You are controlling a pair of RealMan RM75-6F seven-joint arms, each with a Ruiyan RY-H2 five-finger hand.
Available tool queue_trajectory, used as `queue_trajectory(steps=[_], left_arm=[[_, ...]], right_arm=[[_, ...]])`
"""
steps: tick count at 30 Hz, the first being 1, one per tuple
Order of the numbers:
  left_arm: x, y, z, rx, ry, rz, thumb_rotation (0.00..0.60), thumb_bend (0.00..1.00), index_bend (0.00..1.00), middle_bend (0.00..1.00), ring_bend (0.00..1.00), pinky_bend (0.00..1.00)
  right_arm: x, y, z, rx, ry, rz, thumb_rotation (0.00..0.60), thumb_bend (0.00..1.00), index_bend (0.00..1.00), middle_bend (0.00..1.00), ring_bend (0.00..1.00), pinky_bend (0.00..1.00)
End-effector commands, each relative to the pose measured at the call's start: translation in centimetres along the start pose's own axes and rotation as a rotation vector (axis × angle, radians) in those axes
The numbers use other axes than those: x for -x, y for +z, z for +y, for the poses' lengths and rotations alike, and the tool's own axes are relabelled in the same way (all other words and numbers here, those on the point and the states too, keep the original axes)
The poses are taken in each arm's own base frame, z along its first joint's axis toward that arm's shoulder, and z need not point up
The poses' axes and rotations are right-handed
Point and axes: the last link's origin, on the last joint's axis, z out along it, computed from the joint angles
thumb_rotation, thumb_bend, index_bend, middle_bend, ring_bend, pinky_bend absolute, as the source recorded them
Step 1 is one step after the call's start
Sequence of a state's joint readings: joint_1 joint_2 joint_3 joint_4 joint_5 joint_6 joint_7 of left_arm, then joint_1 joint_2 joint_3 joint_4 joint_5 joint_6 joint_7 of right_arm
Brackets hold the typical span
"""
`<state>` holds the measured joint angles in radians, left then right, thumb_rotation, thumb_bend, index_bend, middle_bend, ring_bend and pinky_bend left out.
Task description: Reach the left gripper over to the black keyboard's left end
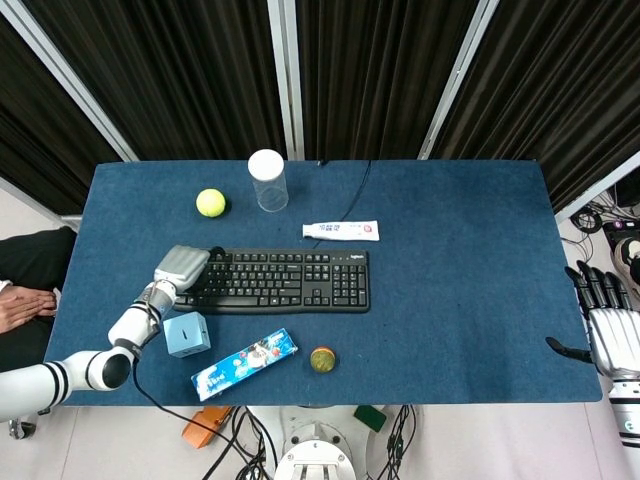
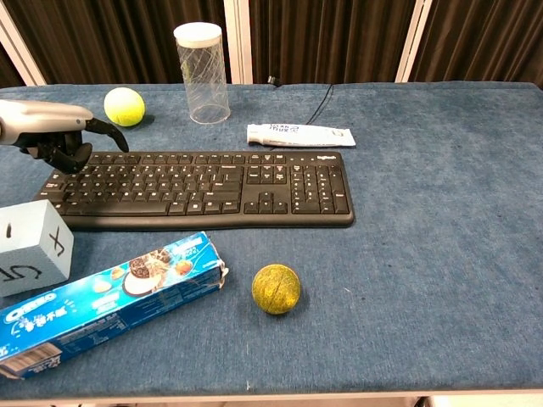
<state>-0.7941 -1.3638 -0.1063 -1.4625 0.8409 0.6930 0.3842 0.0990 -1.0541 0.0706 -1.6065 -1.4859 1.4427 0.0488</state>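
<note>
The black keyboard point(image 1: 275, 280) point(image 2: 204, 187) lies across the middle of the blue table, its cable running to the far edge. My left hand point(image 1: 181, 268) point(image 2: 53, 132) hovers palm down over the keyboard's left end, its fingers curled under and nothing in them. Whether it touches the keys I cannot tell. My right hand point(image 1: 603, 320) hangs at the table's right edge, fingers apart and empty; the chest view does not show it.
Near the left hand are a light-blue cube point(image 1: 187, 334) point(image 2: 27, 246) and a blue cookie box point(image 1: 244, 363) point(image 2: 102, 303). A yellow-green ball point(image 1: 211, 203) point(image 2: 124, 106), a clear jar point(image 1: 268, 180) point(image 2: 202, 72), a toothpaste tube point(image 1: 341, 231) point(image 2: 299, 135) and a worn ball point(image 1: 322, 359) point(image 2: 276, 288) also lie on the table point(image 1: 460, 260).
</note>
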Motion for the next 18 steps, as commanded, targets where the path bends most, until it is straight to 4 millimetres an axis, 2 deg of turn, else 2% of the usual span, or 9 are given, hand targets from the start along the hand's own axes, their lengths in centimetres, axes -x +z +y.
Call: queue_trajectory(steps=[1,18], left_arm=[[0.0,0.11,0.23,0.006,0.002,0.003,0.6,0.83,0.2,0.96,0.96,0.9],[0.34,0.27,0.4,-0.009,0.031,-0.033,0.6,0.82,0.2,0.96,0.96,0.9]], right_arm=[[0.03,0.0,-0.01,0.0,-0.001,-0.001,0.6,0.14,0.0,0.0,0.0,0.0],[0.02,-0.21,0.23,0.011,-0.001,0.001,0.6,0.14,0.0,0.0,0.0,0.0]])
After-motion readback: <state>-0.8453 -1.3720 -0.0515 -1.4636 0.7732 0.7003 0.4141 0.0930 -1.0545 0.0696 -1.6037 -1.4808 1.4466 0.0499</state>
